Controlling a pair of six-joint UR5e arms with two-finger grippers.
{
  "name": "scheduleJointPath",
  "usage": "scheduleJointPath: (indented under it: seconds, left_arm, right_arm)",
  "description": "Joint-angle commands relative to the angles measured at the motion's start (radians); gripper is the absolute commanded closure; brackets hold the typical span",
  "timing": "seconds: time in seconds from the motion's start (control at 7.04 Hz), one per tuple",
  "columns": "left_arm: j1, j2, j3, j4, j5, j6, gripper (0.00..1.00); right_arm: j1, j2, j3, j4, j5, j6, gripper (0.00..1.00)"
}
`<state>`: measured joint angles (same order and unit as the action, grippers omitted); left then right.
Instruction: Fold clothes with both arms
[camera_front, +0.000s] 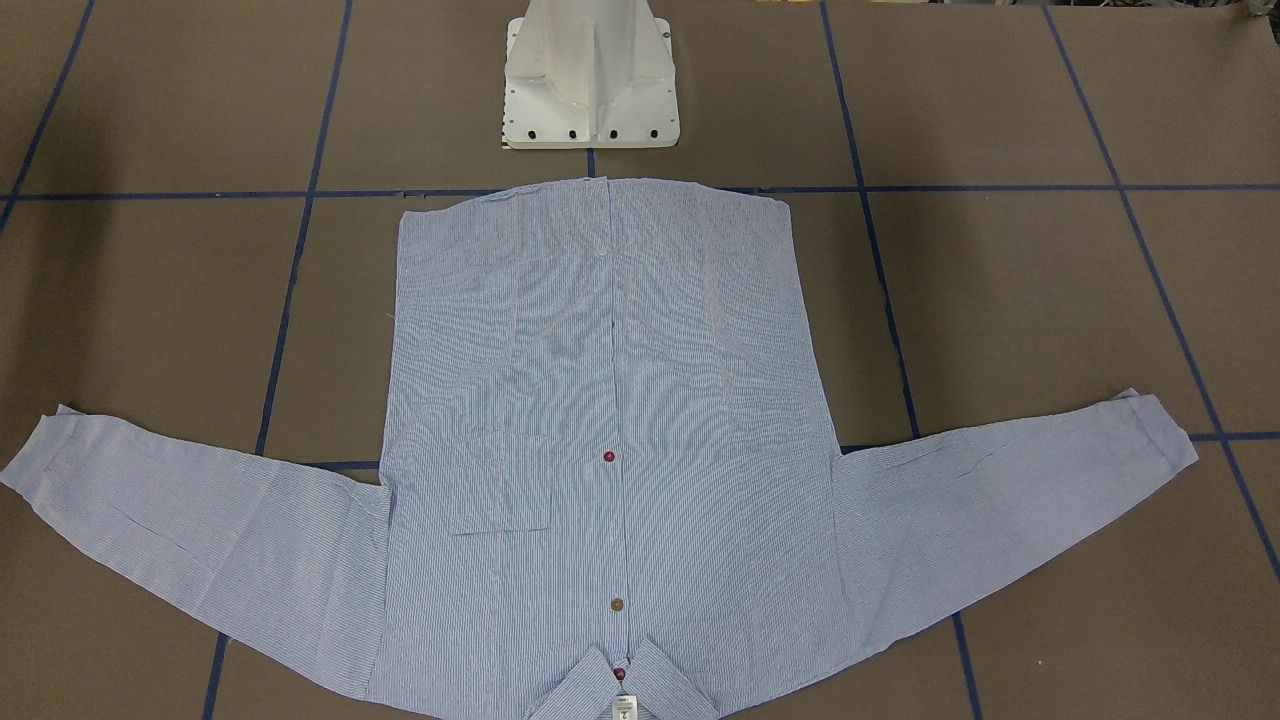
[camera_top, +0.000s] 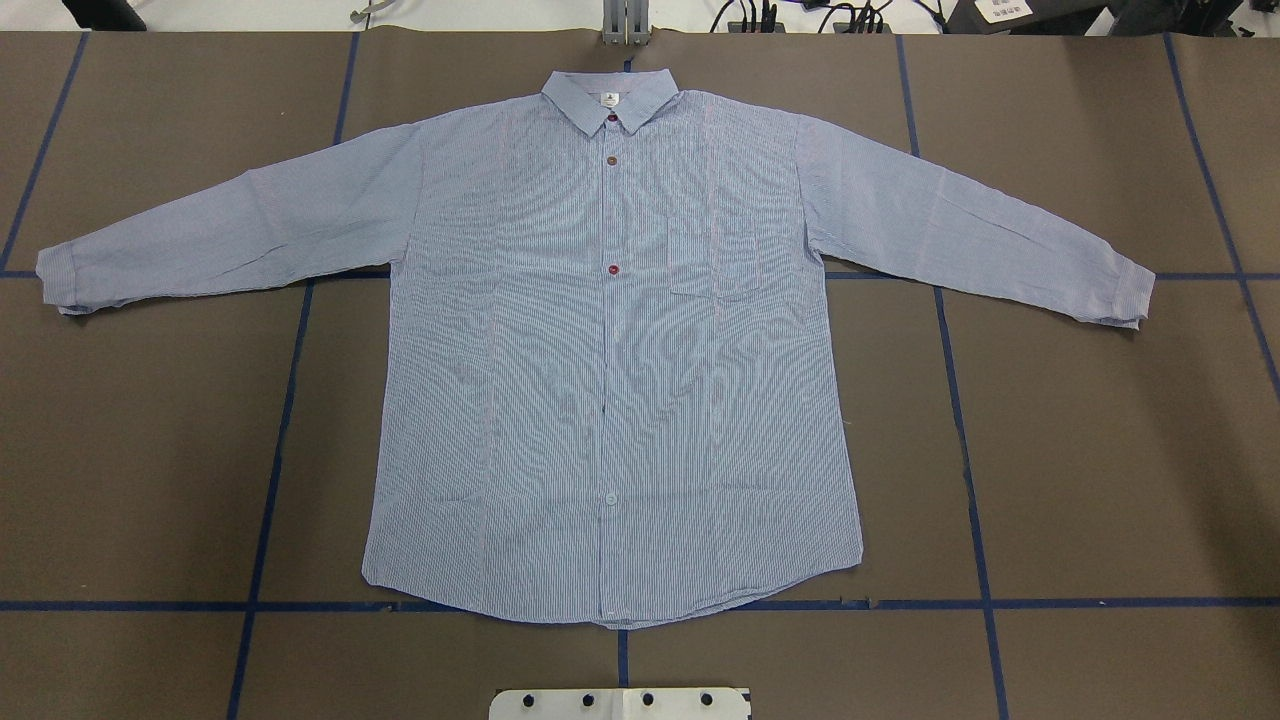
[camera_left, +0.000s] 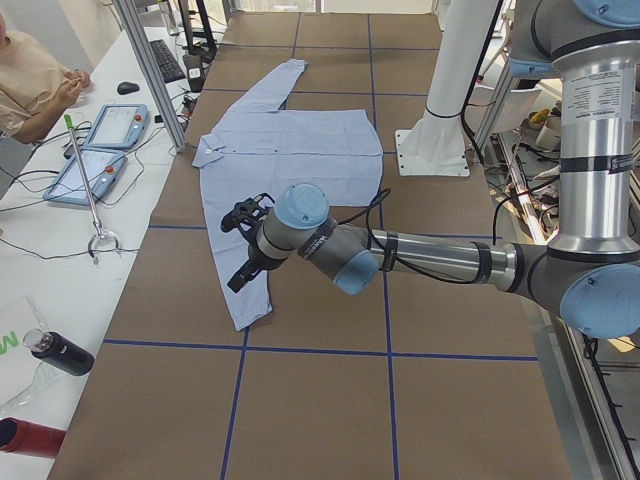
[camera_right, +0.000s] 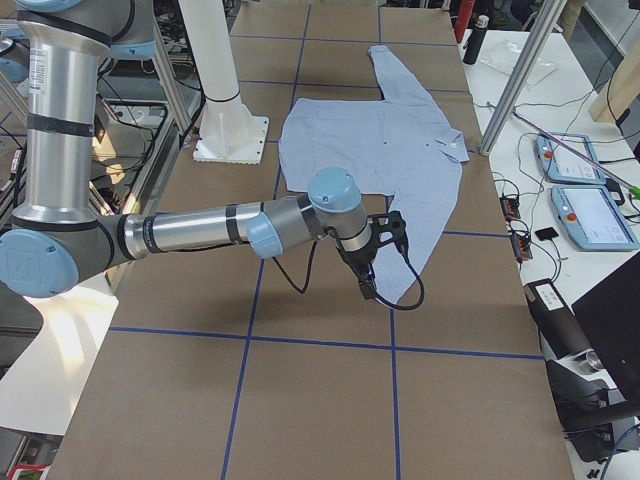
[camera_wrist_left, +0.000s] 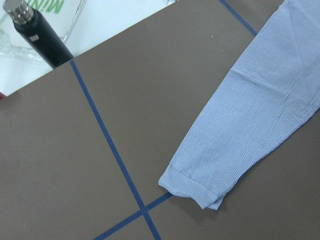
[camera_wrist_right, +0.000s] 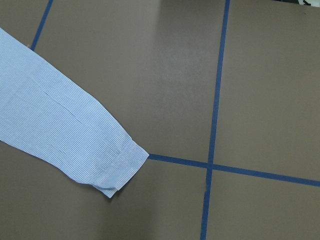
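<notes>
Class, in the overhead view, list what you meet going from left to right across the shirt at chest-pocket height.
Left-side cuff → left-side sleeve → dark red button → chest pocket → right-side sleeve → right-side cuff.

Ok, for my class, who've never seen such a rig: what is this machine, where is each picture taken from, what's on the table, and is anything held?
The machine is two grey metal tubular robot arms with light blue joint caps: the left arm and the right arm. Two pictures look down on the brown table, one from behind the robot, one facing it; two look along it from each end; two come from wrist cameras, each showing one cuff. A light blue-and-white striped long-sleeved shirt lies flat, front up, sleeves spread. The black left tool and right tool each hang near a sleeve's end. Nothing seems held; open or shut, I cannot tell.
</notes>
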<state>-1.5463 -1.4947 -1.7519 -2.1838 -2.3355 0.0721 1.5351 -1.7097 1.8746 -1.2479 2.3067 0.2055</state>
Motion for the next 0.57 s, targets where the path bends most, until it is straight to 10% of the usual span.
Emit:
scheduleJointPath:
  seconds: [0.0,0.43]
  left_arm:
    - [0.000,-0.009,0.017,-0.011,-0.002,0.003,0.00]
    - [0.000,0.002,0.017,-0.013,-0.002,0.006,0.00]
  right_arm:
    - [-0.100,-0.002,-0.037,0.141,0.002,0.135,0.00]
    - [-0.269,0.016,-0.200,0.485,-0.038,0.488,0.00]
